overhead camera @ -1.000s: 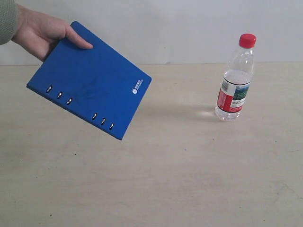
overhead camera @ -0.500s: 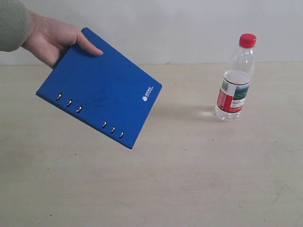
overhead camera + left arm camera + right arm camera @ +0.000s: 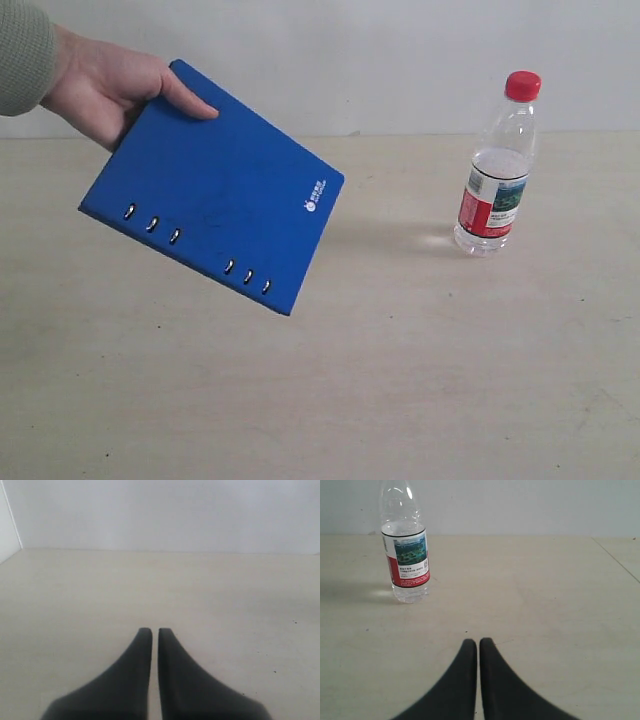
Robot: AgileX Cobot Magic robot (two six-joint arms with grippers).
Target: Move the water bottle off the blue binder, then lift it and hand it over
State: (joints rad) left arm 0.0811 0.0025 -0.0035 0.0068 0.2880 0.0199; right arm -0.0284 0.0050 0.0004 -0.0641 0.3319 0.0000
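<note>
Left gripper (image 3: 150,630): jaws all but together, empty, over bare table (image 3: 400,400).
Right gripper (image 3: 478,641): likewise pinched, empty, facing the water bottle (image 3: 406,550).
Blue binder (image 3: 215,195): held tilted above the table by a person's hand (image 3: 105,85). It had drifted right and lower within the second, then nearly settled.
Water bottle: upright on the table, well apart from the binder, unmoved.
Judgement: scene apparently being arranged, with nothing yet to move off.

Plain indoor workspace, lab-like rather than domestic: a pale, lightly scuffed bench (image 3: 400,400) set against a blank white wall (image 3: 380,60). A water bottle (image 3: 495,190) stands on it; a hand (image 3: 100,85) holds a blue binder (image 3: 215,190) above it.
</note>
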